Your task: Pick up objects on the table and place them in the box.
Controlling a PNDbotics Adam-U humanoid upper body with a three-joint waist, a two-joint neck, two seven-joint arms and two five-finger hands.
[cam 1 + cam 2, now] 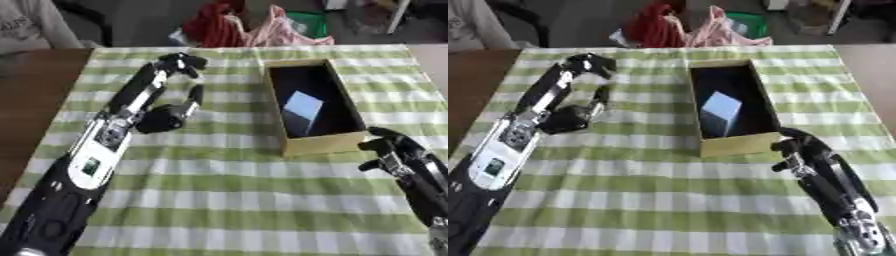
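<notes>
A tan cardboard box (320, 142) with a dark inside stands on the checked cloth at centre right. A pale blue-white block (303, 107) lies in it. My left hand (160, 119) reaches over the cloth to the left of the box, with its fingers (180, 62) stretched far forward, their tips bent, and its thumb (195, 94) pointing up. I see nothing in that hand. My right hand (808, 149) sits just by the box's near right corner, fingers relaxed and holding nothing. No loose object shows on the cloth.
The green and white checked cloth (227, 200) covers the table, with bare brown wood (31, 95) along its left side. Red and pink bags (249, 27) lie beyond the far edge.
</notes>
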